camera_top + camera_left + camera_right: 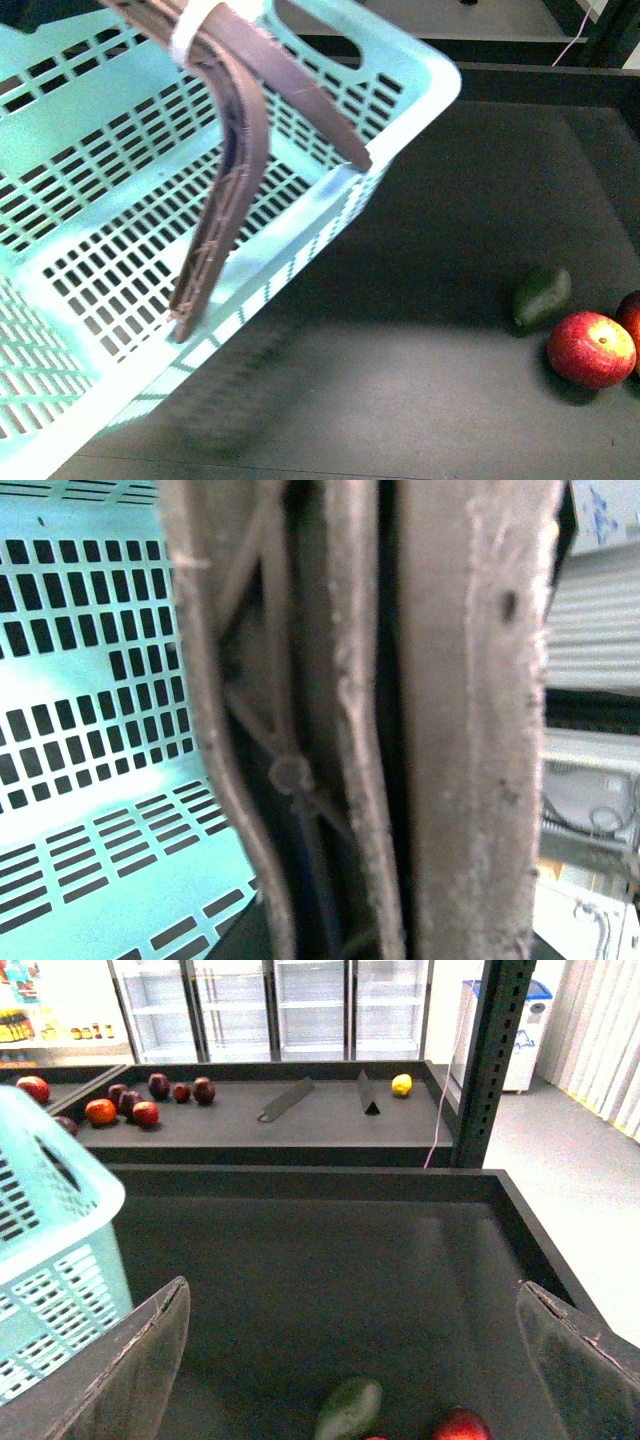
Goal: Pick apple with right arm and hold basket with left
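Handles (245, 140) two, basket (425, 80) one, apples two, green fruit (541, 295) one.

A: First entry?
B: Green fruit (348, 1408), lying on a black tray (330, 1250). Apples (460, 1427) just beside it.
A: Gripper?
B: Right gripper (350, 1290), jaws wide apart, clear of the green fruit, touching nothing.
A: Remainder?
B: Basket (50, 1230), well apart from the green fruit. Red fruits (130, 1100) and a lemon (401, 1084), far beyond it.
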{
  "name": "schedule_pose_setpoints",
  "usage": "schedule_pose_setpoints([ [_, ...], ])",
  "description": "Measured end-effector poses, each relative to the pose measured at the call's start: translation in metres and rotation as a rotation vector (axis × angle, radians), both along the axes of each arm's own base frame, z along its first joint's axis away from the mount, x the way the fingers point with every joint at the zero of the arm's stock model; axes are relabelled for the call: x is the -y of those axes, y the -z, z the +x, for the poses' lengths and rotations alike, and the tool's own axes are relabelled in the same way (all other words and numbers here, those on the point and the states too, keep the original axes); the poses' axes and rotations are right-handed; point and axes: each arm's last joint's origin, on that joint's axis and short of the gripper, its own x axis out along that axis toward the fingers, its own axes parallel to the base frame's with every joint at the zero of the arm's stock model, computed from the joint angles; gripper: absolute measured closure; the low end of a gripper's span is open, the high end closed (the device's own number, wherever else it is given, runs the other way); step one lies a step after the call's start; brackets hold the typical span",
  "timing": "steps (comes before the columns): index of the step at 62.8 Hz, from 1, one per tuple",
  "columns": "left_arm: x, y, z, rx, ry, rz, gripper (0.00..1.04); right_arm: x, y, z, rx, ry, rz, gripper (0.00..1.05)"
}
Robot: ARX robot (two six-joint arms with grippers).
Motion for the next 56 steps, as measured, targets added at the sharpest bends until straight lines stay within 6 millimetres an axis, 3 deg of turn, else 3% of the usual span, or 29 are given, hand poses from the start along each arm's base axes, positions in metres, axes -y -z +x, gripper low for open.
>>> schedule_pose_setpoints([
  [14, 0.054, -0.024, -0.021, 0.061, 0.147, 0.028, 0.9, 0.0, 0.0, 0.0, 0.0, 0.0, 0.0, 0.09],
  [37, 0.112, -0.029, -0.045, 0.096, 0.328, 0.059, 0.9, 0.0, 0.0, 0.0, 0.0, 0.0, 0.0, 0.09],
  [56, 0.118, -0.024, -0.046, 0.089, 0.336, 0.073, 0.9, 0.0, 0.0, 0.0, 0.0, 0.0, 0.0, 0.09],
])
